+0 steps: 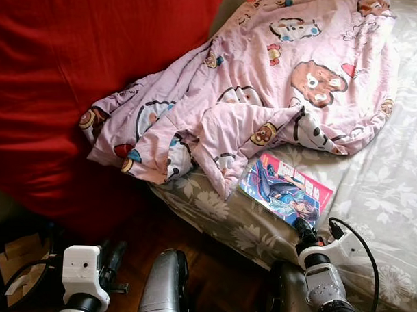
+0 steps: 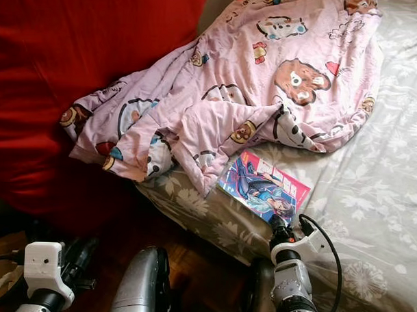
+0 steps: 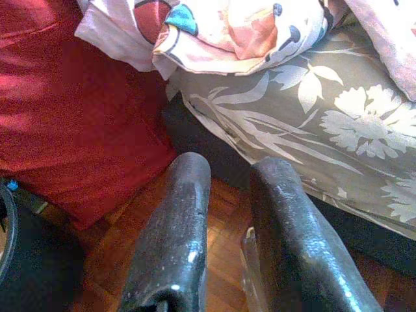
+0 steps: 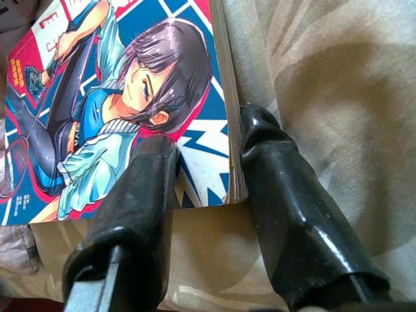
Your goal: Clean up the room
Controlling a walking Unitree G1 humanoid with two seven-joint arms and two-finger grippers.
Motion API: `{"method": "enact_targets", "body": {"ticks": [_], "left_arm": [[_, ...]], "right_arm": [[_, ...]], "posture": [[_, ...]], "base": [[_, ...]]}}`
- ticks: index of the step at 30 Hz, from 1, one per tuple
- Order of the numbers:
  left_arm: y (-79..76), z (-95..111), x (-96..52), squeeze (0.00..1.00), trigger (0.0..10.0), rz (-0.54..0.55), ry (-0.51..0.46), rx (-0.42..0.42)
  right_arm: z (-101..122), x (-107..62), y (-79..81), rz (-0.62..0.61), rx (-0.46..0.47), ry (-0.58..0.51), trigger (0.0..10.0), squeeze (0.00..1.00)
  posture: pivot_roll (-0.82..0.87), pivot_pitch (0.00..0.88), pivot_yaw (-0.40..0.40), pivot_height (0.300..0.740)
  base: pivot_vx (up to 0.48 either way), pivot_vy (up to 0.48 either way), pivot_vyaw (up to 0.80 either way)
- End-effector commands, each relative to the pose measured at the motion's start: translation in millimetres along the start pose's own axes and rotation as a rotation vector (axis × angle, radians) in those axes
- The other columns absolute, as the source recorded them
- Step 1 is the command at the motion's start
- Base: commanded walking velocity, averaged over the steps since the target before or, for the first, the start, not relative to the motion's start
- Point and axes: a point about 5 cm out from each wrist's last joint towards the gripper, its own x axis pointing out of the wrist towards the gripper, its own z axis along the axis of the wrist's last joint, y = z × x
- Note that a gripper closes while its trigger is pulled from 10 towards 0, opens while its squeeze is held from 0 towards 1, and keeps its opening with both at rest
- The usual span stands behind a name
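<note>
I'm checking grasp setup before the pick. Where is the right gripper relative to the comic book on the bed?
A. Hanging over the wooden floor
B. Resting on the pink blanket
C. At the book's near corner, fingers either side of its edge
C: the right gripper sits at the comic book's near corner, one finger over the cover, the other beside the page edge.

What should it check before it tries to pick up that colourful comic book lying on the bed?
1. Right gripper at the colourful comic book: ok, its fingers straddle the near corner.
2. Fingers open enough to close on it: ok, one lies over the cover, one beside the page edge.
3. Book free of the pink cartoon-print blanket: cannot tell, the blanket's edge meets its far end.
4. Book lying flat on the grey floral sheet: ok.
5. Left gripper out of the way: ok, low over the wooden floor, holding nothing.
</note>
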Motion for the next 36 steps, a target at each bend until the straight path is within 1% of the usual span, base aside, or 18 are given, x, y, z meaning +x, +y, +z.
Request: {"method": "enact_targets", "body": {"ticks": [1, 8, 10, 11, 12, 13, 14, 15, 16, 17, 19, 22, 25, 27, 28, 30, 33, 36], "left_arm": [[4.6, -4.6, -4.2, 0.00, 10.0, 0.013, 0.034, 0.032], [4.5, -6.4, 0.0, 0.00, 10.0, 0.011, 0.036, 0.036], [4.7, -7.6, 2.8, 0.00, 10.0, 0.011, 0.037, 0.037], [4.9, -9.1, 6.6, 0.00, 10.0, 0.012, 0.038, 0.037], [4.5, -10.0, 10.1, 0.00, 10.0, 0.013, 0.035, 0.037], [4.2, -10.6, 12.9, 0.00, 10.0, 0.013, 0.034, 0.036], [3.7, -10.3, 15.8, 0.00, 10.0, 0.013, 0.027, 0.036], [3.7, -10.3, 15.8, 0.00, 10.0, 0.013, 0.027, 0.036], [3.0, -10.2, 23.0, 0.00, 10.0, 0.012, 0.018, 0.034], [2.6, -10.0, 25.5, 0.00, 10.0, 0.011, 0.013, 0.035], [2.2, -10.5, 32.9, 0.00, 10.0, 0.009, 0.007, 0.039], [1.2, -10.9, 46.7, 0.00, 10.0, 0.011, -0.008, 0.037], [0.7, -12.4, 55.5, 0.00, 10.0, 0.013, -0.017, 0.038], [0.6, -13.8, 59.3, 0.00, 10.0, 0.012, -0.020, 0.039], [0.6, -13.8, 59.3, 0.00, 10.0, 0.012, -0.020, 0.039], [0.7, -14.9, 63.5, 0.00, 10.0, 0.013, -0.025, 0.042], [0.8, -15.5, 67.6, 0.00, 10.0, 0.015, -0.028, 0.043], [0.1, -16.2, 70.5, 0.00, 10.0, 0.015, -0.031, 0.043]], "right_arm": [[-37.8, -11.1, -4.9, -0.036, 0.059, 0.146, 0.0, 0.00], [-32.8, -4.5, 9.6, 0.046, 0.050, 0.109, 0.0, 0.00], [-28.0, -1.6, 14.5, 0.067, 0.028, 0.078, 0.0, 0.00], [-24.3, 0.8, 19.6, 0.090, 0.014, 0.055, 0.0, 0.00], [-19.6, 3.4, 28.7, 0.156, 0.001, 0.017, 0.0, 0.00], [-17.6, 4.5, 33.4, 0.189, -0.011, 0.002, 0.0, 0.00], [-16.1, 4.7, 37.5, 0.222, -0.042, -0.012, 0.0, 0.00], [-16.1, 4.7, 37.5, 0.222, -0.042, -0.012, 0.0, 0.00], [-11.2, 4.5, 40.8, 0.244, -0.059, -0.059, 0.0, 0.00], [-9.1, 3.8, 40.3, 0.242, -0.056, -0.081, 0.0, 0.00], [-5.6, 2.1, 38.7, 0.235, -0.052, -0.119, 0.0, 0.00], [1.9, -7.5, 19.4, 0.116, -0.073, -0.207, 0.0, 0.00], [2.9, -21.2, -2.5, -0.009, -0.102, -0.253, 0.0, 0.00], [2.6, -28.8, -12.0, -0.062, -0.113, -0.271, 0.0, 0.00], [2.6, -28.8, -12.0, -0.062, -0.113, -0.271, 0.0, 0.00], [6.2, -36.8, -23.1, -0.133, -0.098, -0.306, 0.0, 0.00], [14.0, -40.5, -28.3, -0.181, -0.095, -0.351, 0.0, 0.00], [22.6, -43.1, -27.6, -0.210, -0.108, -0.396, 0.0, 0.00]], "posture": [[0.27, 0.217, 0.129, 0.576], [0.27, 0.207, 0.130, 0.576], [0.26, 0.197, 0.127, 0.576], [0.25, 0.188, 0.125, 0.576], [0.24, 0.176, 0.122, 0.576], [0.23, 0.168, 0.121, 0.576], [0.22, 0.161, 0.119, 0.576], [0.22, 0.161, 0.119, 0.576], [0.21, 0.136, 0.114, 0.576], [0.20, 0.131, 0.113, 0.576], [0.19, 0.114, 0.110, 0.576], [0.16, 0.076, 0.105, 0.576], [0.14, 0.046, 0.106, 0.576], [0.13, 0.034, 0.105, 0.576], [0.13, 0.034, 0.105, 0.576], [0.13, 0.020, 0.102, 0.576], [0.12, 0.007, 0.100, 0.576], [0.10, 0.000, 0.099, 0.576]], "base": [[0.000, 0.000, 0.00], [0.000, 0.000, 0.00], [0.000, 0.000, 0.00], [0.000, 0.000, 0.00], [0.000, 0.000, 0.00], [0.000, 0.000, 0.00], [0.000, 0.000, 0.00], [0.000, 0.000, 0.00], [0.000, 0.000, 0.00], [0.000, 0.000, 0.00], [0.000, 0.000, 0.00], [0.000, 0.000, 0.00], [0.000, 0.000, 0.00], [0.000, 0.000, 0.00], [0.000, 0.000, 0.00], [0.000, 0.000, 0.00], [0.000, 0.000, 0.00], [0.000, 0.000, 0.00]]}}
